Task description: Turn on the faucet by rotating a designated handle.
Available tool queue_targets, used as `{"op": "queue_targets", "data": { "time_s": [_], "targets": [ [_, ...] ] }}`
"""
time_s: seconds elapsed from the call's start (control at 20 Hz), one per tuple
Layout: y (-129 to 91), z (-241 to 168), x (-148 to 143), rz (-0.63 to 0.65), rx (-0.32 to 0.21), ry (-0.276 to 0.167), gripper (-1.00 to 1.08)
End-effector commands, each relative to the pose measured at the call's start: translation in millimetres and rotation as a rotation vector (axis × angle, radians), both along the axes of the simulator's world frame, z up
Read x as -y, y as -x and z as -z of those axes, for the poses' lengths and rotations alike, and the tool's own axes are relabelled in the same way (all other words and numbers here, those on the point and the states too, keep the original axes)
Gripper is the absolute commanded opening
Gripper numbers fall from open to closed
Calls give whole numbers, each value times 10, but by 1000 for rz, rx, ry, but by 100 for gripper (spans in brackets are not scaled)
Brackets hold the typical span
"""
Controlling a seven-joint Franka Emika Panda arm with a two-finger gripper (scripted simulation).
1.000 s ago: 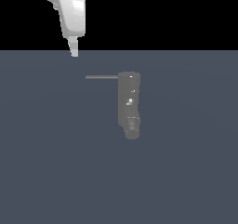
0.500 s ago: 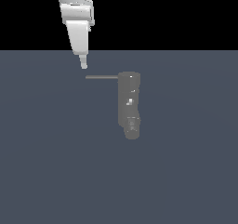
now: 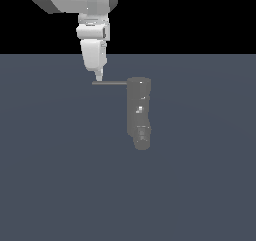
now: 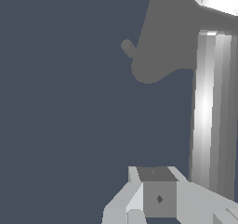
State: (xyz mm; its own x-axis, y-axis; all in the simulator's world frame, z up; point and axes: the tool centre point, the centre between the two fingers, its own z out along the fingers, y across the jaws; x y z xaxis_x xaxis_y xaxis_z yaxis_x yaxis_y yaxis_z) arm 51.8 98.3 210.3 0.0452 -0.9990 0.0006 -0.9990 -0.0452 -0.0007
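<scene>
The fingers [image 3: 99, 77] — whether spread or pinched cannot be told — hover at the handle [image 3: 109, 83] tip jutting from the faucet [image 3: 138, 112] on the surface [image 3: 60, 175], ready to push it round.

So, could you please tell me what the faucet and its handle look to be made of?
The faucet looks like dark grey metal with a slightly shiny finish: flat shading in places, but a broad white glare in the wrist view. The handle seems like plain grey metal rod, matte in the exterior view but catching a bright streak in the wrist view. Being renders, both stay uncertain.
</scene>
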Motion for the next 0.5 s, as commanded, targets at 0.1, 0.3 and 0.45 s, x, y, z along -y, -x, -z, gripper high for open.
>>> {"op": "queue_targets", "data": {
  "time_s": [0.1,0.3,0.45],
  "targets": [
    [-96,73,55,45,0,1,-100],
    [-121,93,70,58,-1,1,-100],
    [-121,93,70,58,-1,1,-100]
  ]
}}
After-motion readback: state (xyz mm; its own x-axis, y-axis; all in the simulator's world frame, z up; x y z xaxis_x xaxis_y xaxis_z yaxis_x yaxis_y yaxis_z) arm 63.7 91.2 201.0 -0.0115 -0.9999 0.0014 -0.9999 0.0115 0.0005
